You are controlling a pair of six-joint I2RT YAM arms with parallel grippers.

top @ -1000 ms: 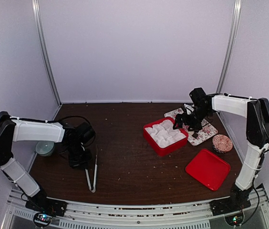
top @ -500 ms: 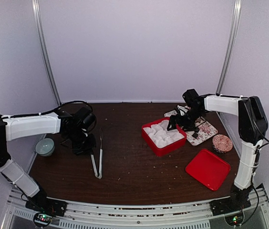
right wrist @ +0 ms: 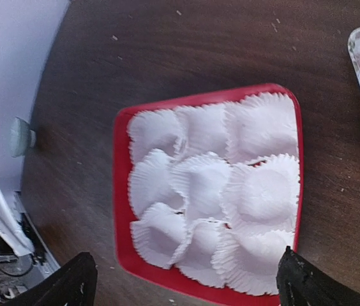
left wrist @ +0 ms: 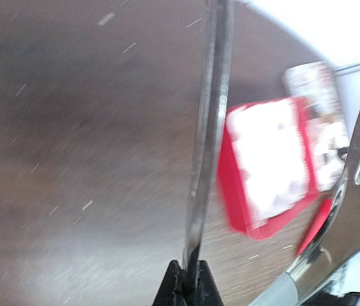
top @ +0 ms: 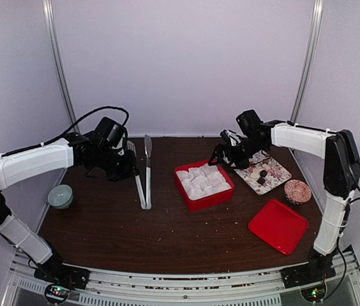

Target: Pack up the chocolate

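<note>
The chocolate (top: 263, 173), a few small dark lumps, lies on a floral plate (top: 276, 172) at the back right. A red box (top: 203, 185) filled with white paper cups (right wrist: 218, 191) stands left of the plate; the box also shows in the left wrist view (left wrist: 269, 172). My right gripper (top: 223, 159) hangs over the box's far right edge, open wide and empty, its fingertips (right wrist: 78, 284) spread to either side of the box. My left gripper (top: 127, 171) is shut on one arm of metal tongs (top: 147, 172), held above the table left of the box. The tongs' arm (left wrist: 209, 140) runs up from the closed jaws.
A red lid (top: 278, 224) lies at the front right. A round patterned disc (top: 297, 191) sits beside the floral plate. A small pale bowl (top: 60, 196) stands at the far left. Crumbs dot the brown table.
My left arm has lifted the tongs off the table and swung them right and back. The red box has slid left, with my right gripper moving left alongside it.
</note>
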